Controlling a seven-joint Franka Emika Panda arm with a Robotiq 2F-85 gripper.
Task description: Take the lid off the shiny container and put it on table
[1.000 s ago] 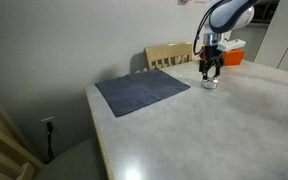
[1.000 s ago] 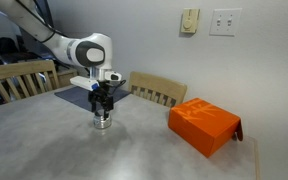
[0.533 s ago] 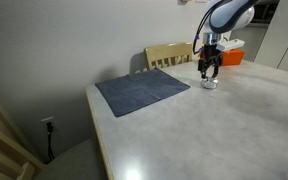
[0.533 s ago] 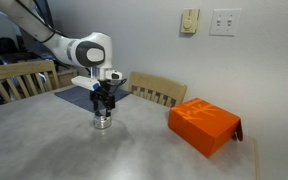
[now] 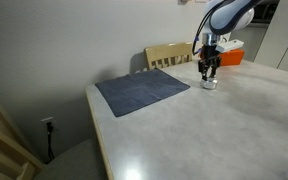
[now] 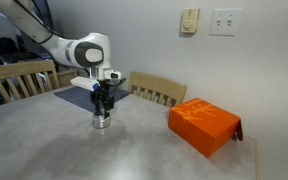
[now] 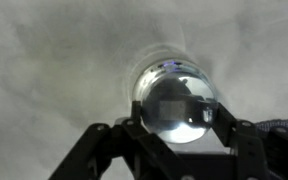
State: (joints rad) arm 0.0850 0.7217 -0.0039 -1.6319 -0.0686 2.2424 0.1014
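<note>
The shiny container (image 6: 103, 122) is a small silver tin standing on the pale table (image 6: 74, 155), just beyond the mat's corner; it also shows in an exterior view as the tin (image 5: 210, 85). Its round reflective lid (image 7: 176, 102) fills the middle of the wrist view and still sits on the container. My gripper (image 7: 180, 125) points straight down over it, with one dark finger (image 7: 134, 128) pressed against each side of the lid. The gripper (image 6: 103, 108) is shut on the lid; in an exterior view the gripper (image 5: 210, 71) hides the lid's rim.
A dark blue-grey cloth mat (image 5: 142, 91) lies on the table beside the tin. An orange box (image 6: 204, 124) rests further along the tabletop. Wooden chairs (image 6: 156, 90) stand at the table's edge, and a wall runs behind them.
The fingers have drawn in from a wide stance to grip the lid. The arm and the tin have stayed in place.
</note>
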